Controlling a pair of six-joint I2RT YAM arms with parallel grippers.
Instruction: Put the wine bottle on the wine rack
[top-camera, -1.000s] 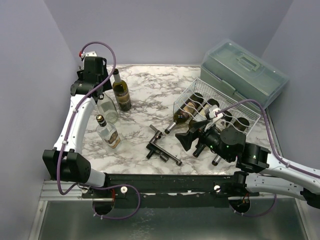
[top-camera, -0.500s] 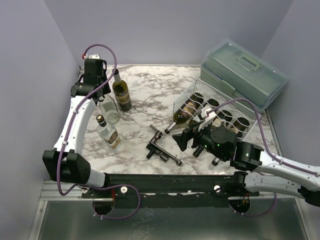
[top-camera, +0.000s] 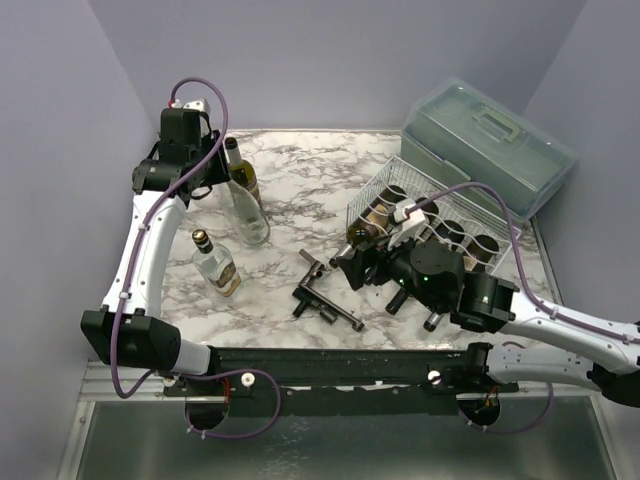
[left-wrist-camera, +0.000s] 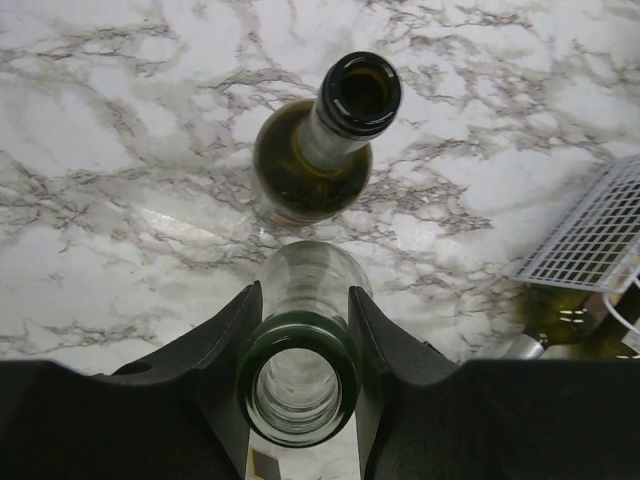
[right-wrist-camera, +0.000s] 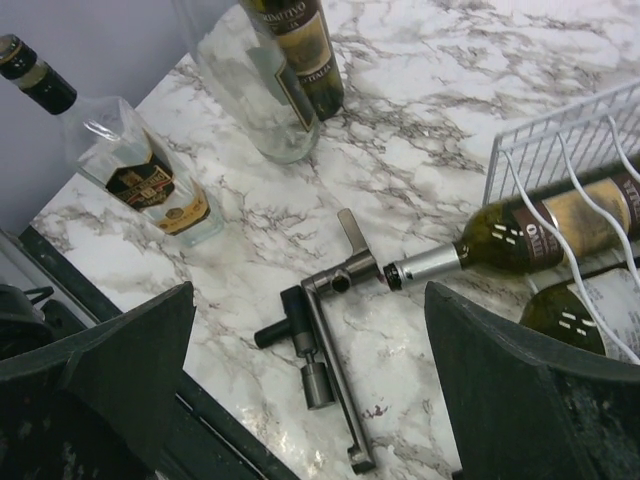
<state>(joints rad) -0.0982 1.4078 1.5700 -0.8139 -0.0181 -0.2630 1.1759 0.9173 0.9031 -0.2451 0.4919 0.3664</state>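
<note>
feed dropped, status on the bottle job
Left gripper shut on neck of clear glass bottle. Right gripper open. Lever corkscrew on table between bottle and wine rack.

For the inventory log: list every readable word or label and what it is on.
"ITALIA": label of the dark green wine bottle.
Label on the bottle lying in the wine rack: cut off, unreadable.
Label on the square clear bottle: too blurred.

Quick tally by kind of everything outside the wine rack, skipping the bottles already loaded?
Bottles: 3 (clear bottle held in the left pincer, green wine bottle, square spirits bottle)
Metal lever tool: 1
Lidded plastic box: 1
Total: 5
</note>
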